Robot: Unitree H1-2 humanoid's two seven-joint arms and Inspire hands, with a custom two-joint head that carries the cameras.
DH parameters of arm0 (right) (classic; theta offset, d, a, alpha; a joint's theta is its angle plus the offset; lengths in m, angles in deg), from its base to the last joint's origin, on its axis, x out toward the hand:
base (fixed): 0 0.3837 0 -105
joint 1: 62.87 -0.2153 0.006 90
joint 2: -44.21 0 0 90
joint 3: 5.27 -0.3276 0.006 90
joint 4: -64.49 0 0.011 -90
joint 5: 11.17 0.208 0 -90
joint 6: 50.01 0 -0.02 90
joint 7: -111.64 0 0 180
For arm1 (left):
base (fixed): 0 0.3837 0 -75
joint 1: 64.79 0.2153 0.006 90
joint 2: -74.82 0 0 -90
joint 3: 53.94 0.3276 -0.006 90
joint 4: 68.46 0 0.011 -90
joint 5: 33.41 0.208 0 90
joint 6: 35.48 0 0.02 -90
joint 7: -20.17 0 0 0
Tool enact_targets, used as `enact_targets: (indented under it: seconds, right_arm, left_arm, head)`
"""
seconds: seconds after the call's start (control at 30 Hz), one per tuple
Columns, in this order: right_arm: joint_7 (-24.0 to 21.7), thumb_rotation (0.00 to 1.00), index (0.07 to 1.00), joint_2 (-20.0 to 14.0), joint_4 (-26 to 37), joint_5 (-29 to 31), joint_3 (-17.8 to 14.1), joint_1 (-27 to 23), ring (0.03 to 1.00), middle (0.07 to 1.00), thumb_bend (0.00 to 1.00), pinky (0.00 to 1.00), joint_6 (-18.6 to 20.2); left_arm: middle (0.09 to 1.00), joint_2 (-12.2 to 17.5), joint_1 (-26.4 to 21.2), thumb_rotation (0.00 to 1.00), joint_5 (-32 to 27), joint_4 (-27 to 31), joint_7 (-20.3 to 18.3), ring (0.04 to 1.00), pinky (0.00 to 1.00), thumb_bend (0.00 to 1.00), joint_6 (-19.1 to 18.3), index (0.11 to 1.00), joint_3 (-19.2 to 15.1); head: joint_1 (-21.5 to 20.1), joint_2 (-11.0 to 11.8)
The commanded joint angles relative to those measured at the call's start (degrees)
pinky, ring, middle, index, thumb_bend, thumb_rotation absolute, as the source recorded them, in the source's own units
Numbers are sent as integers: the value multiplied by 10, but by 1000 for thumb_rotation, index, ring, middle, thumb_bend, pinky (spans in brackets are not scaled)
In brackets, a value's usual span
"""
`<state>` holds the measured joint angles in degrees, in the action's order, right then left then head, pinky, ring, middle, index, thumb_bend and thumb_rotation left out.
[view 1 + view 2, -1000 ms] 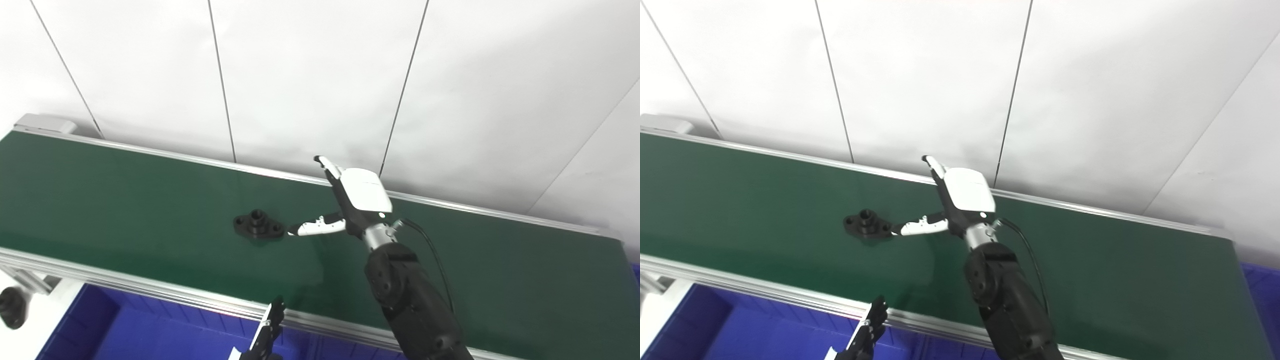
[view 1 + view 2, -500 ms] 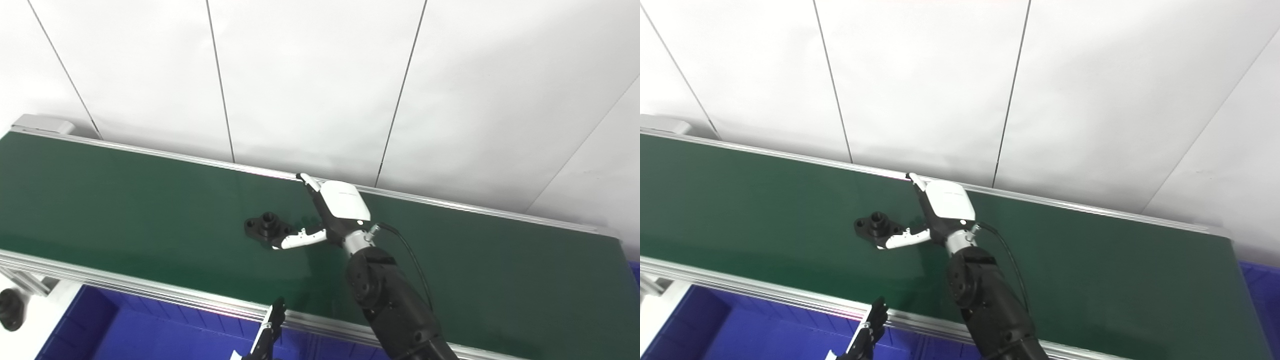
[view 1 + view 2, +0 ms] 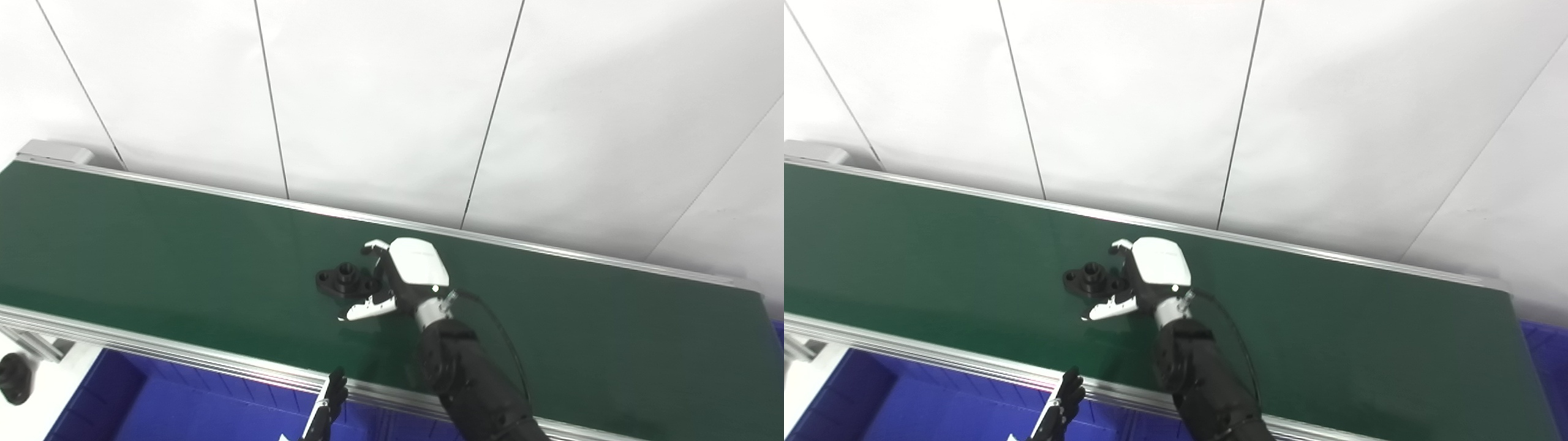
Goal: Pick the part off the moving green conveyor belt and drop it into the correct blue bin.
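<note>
belt [image 3: 153, 257]: green, silver rails, white panel wall [image 3: 380, 98] behind
right hand [image 3: 398, 278]: fingers apart around part [image 3: 343, 280], not grasping
left hand [image 3: 324, 410]: below belt's near rail, state unclear

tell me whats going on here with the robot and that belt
The right hand is down on the green conveyor belt, its fingers curling around a black flanged part but not yet closed or lifting it. The left hand waits low, over the blue bin in front of the belt.
</note>
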<state>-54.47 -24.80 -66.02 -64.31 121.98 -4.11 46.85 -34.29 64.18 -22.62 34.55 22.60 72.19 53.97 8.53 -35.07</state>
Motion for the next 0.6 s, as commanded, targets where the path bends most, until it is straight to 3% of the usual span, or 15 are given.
enact_targets:
  seconds: [0.0, 0.03, 0.13, 0.57]
  right_arm:
    - [30, 385, 656, 17, -15, -19, 25, -11, 263, 389, 766, 194, -21]
    - [41, 221, 547, 17, -27, -24, 34, -13, 224, 337, 599, 162, -21]
    - [56, 128, 497, 11, -53, -43, 64, -17, 182, 281, 524, 124, -4]
    - [114, 115, 486, 13, -93, -68, 99, -9, 141, 246, 516, 81, 24]
  left_arm:
    - [1000, -34, 18, 1000, 8, 15, 8, 977, 990, 640, 13, 1000, 32]
    - [1000, -36, 20, 1000, 8, 17, 9, 977, 990, 653, 10, 1000, 33]
    - [1000, -37, 26, 995, 7, 23, 10, 978, 992, 667, 1, 1000, 37]
    - [1000, -36, 33, 969, 2, 35, 8, 972, 1000, 654, -17, 1000, 41]
  head:
    - [2, -3]
    - [2, -3]
    - [3, -7]
    - [5, -12]
